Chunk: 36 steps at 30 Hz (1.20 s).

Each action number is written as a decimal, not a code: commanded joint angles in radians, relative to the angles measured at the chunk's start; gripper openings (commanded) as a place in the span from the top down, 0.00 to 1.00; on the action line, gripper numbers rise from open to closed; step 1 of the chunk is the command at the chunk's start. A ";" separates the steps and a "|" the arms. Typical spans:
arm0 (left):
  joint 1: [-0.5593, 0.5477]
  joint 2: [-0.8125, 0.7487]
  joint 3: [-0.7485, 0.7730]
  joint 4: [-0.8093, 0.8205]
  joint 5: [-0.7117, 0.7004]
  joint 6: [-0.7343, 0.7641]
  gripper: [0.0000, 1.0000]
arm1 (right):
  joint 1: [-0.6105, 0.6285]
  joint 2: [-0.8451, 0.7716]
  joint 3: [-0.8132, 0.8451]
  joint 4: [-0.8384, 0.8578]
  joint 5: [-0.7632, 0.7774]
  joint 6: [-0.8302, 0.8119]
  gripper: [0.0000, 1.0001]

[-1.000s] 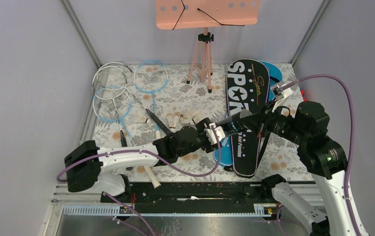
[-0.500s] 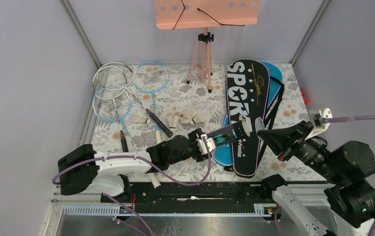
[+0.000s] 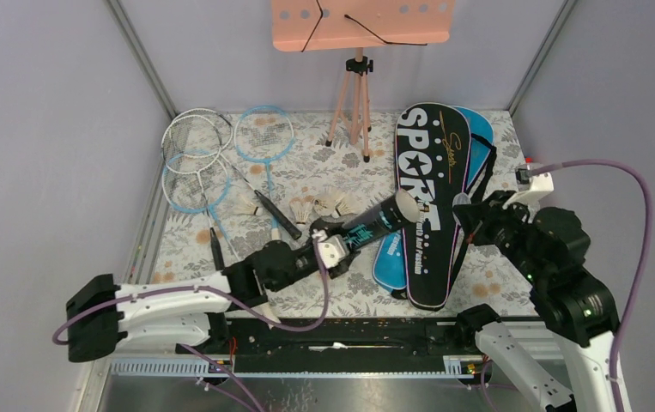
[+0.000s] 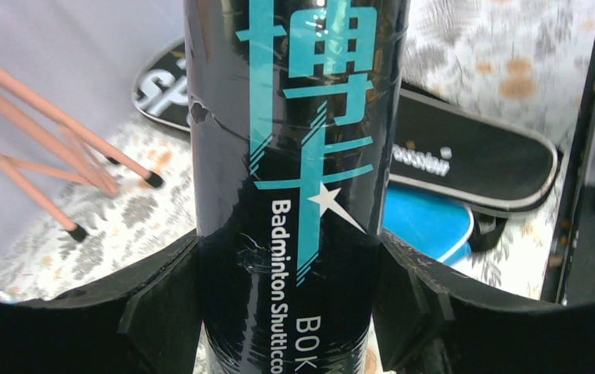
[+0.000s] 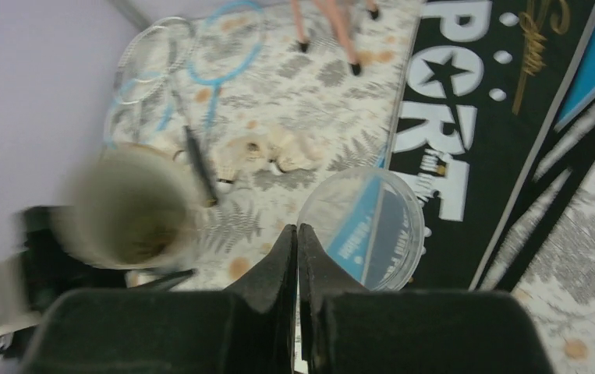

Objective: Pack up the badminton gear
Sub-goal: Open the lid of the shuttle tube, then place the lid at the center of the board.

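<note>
While the left jaws are grasping the black tube above the middle of the surface, the top view is showing its open end pointing toward 2 o'clock, over the black SPORT bag. The rackets are lying at 10 o'clock.

In the left wrist view, those jaws are pressing both sides of the tube.

In the right wrist view, the right jaws are sitting clenched, with a clear lid touching their tips at 1 o'clock; whether it is being pinched cannot be told.
</note>
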<state>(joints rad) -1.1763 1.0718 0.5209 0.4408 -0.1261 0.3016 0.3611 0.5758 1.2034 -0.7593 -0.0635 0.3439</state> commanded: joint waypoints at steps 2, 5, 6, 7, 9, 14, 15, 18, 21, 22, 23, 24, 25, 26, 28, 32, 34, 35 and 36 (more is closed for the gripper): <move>0.001 -0.188 -0.027 0.162 -0.147 -0.059 1.00 | 0.006 0.049 -0.095 0.038 0.177 0.029 1.00; 0.001 -0.277 -0.050 0.192 -0.309 -0.105 1.00 | 0.006 0.107 -0.185 0.112 0.026 0.024 1.00; 0.001 -0.302 -0.061 0.203 -0.362 -0.116 1.00 | 0.006 0.136 -0.214 0.145 -0.029 0.022 1.00; 0.001 -0.325 -0.072 0.212 -0.399 -0.119 1.00 | 0.011 0.167 -0.249 0.186 -0.058 0.030 1.00; 0.001 -0.375 -0.097 0.215 -0.443 -0.119 1.00 | 0.047 0.234 -0.309 0.254 -0.064 0.029 1.00; 0.001 -0.491 -0.159 0.248 -0.542 -0.159 1.00 | 0.142 0.401 -0.396 0.473 -0.049 0.061 1.00; 0.001 -0.513 -0.170 0.251 -0.555 -0.164 1.00 | 0.172 0.439 -0.407 0.523 -0.062 0.060 1.00; 0.001 -0.568 -0.195 0.249 -0.595 -0.176 1.00 | 0.271 0.591 -0.413 0.629 -0.056 0.049 1.00; 0.001 -0.618 -0.188 0.165 -0.627 -0.207 1.00 | 0.349 0.763 -0.401 0.702 -0.089 0.051 1.00; 0.001 -0.631 -0.186 0.137 -0.639 -0.220 1.00 | 0.379 0.809 -0.400 0.724 -0.086 0.047 1.00; 0.000 -0.642 -0.184 0.112 -0.640 -0.229 1.00 | 0.397 0.846 -0.400 0.746 -0.083 0.043 1.00; 0.001 -0.655 -0.183 0.090 -0.639 -0.237 1.00 | 0.410 0.882 -0.399 0.749 -0.084 0.042 1.00; 0.001 -0.662 -0.183 0.069 -0.639 -0.244 1.00 | 0.417 0.911 -0.394 0.749 -0.081 0.045 1.00; 0.001 -0.668 -0.183 0.051 -0.642 -0.251 1.00 | 0.423 0.935 -0.393 0.749 -0.081 0.048 0.95; 0.001 -0.678 -0.185 0.032 -0.653 -0.264 1.00 | 0.429 0.961 -0.392 0.787 -0.093 0.052 0.74; 0.001 -0.680 -0.180 0.010 -0.657 -0.258 1.00 | 0.430 0.931 -0.396 0.824 -0.124 0.028 0.51; 0.000 -0.678 -0.172 -0.010 -0.658 -0.256 1.00 | 0.431 0.905 -0.383 0.822 -0.132 -0.013 0.44; 0.001 -0.674 -0.170 -0.015 -0.659 -0.255 1.00 | 0.430 0.892 -0.370 0.809 -0.125 -0.040 0.40; 0.001 -0.673 -0.170 -0.018 -0.662 -0.254 1.00 | 0.430 0.879 -0.355 0.795 -0.107 -0.060 0.34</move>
<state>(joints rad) -1.1763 0.4053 0.3180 0.4091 -0.7647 0.0551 0.7853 1.5288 0.7879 0.0002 -0.1711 0.3737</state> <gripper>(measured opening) 0.665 0.574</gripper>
